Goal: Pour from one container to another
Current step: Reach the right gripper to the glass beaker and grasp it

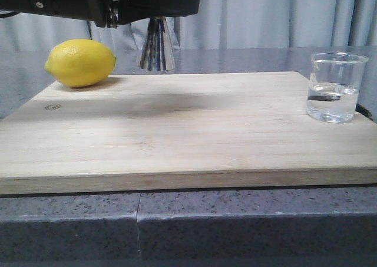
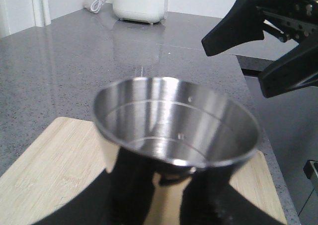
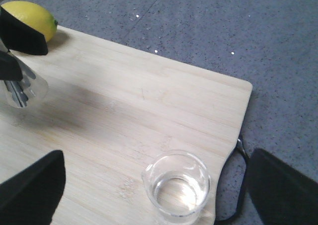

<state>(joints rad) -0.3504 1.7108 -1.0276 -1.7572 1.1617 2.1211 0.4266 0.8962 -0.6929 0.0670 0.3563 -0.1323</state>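
The left gripper (image 1: 154,20) pinches the steel jigger (image 1: 156,46) above the board (image 1: 177,131). The right gripper (image 3: 149,185), spread wide, hangs over the water-filled beaker (image 3: 177,187); it should descend squarely before closing.

A pale wooden cutting board (image 1: 177,131) lies flat on the grey speckled counter (image 1: 188,226), with a small round stamp near its left edge. A yellow lemon (image 1: 80,62) rests on the board's far left corner. Beyond the board hangs a grey curtain (image 1: 259,16). A white appliance (image 2: 140,3) stands on the counter, well apart from the board.
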